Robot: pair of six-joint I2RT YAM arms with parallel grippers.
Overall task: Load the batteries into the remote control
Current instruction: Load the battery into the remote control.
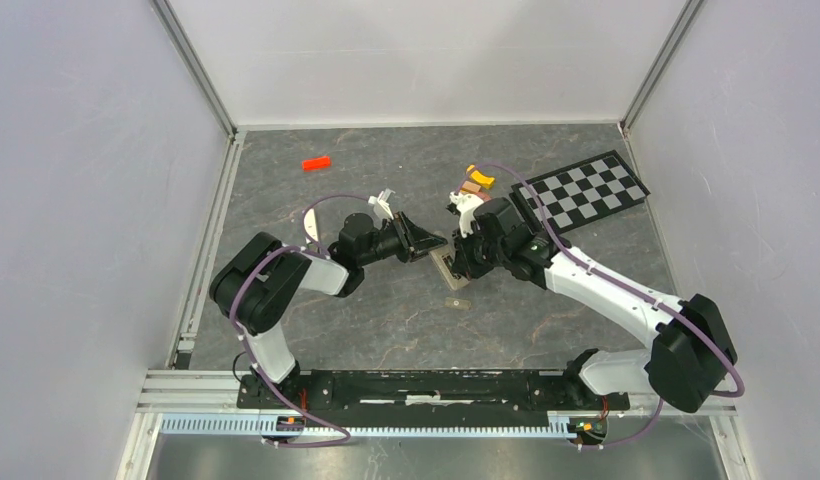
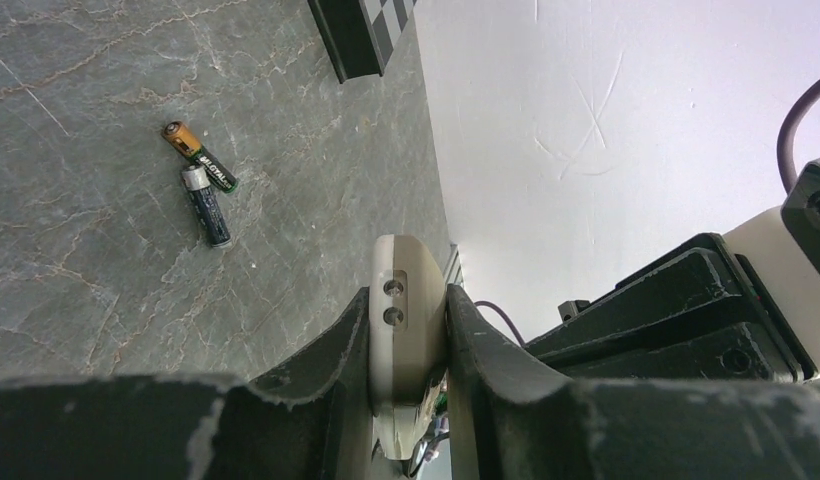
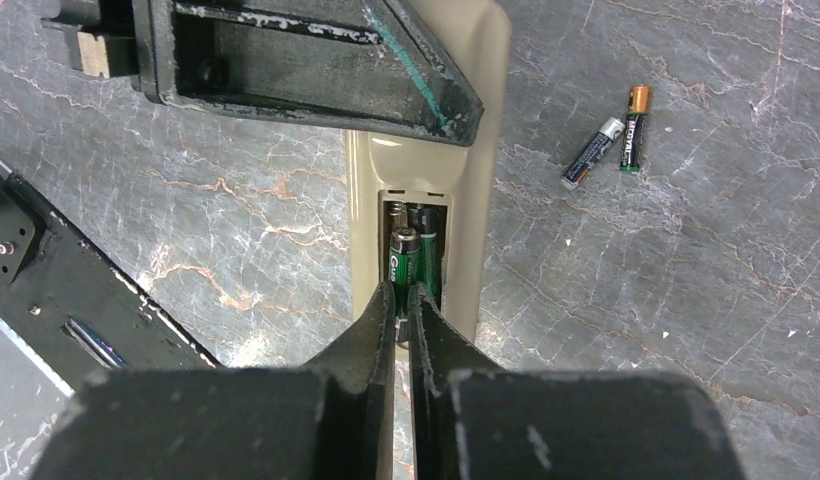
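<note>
Batteries lie in the remote control's recess, right at the tips of our right jaws, which are clenched nearly together. Just beyond those tips our left jaws grasp the remote's far end, covering it. Two loose batteries rest on the counter, up-right of the right jaws.

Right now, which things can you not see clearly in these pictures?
- Remote control button face: turned away in every view.
- Inserted battery, lower end: right wrist view, behind right gripper fingertips.
- Battery recess: top view, covered by the right wrist.
- Loose batteries, polarity marks: too small in both wrist views.
</note>
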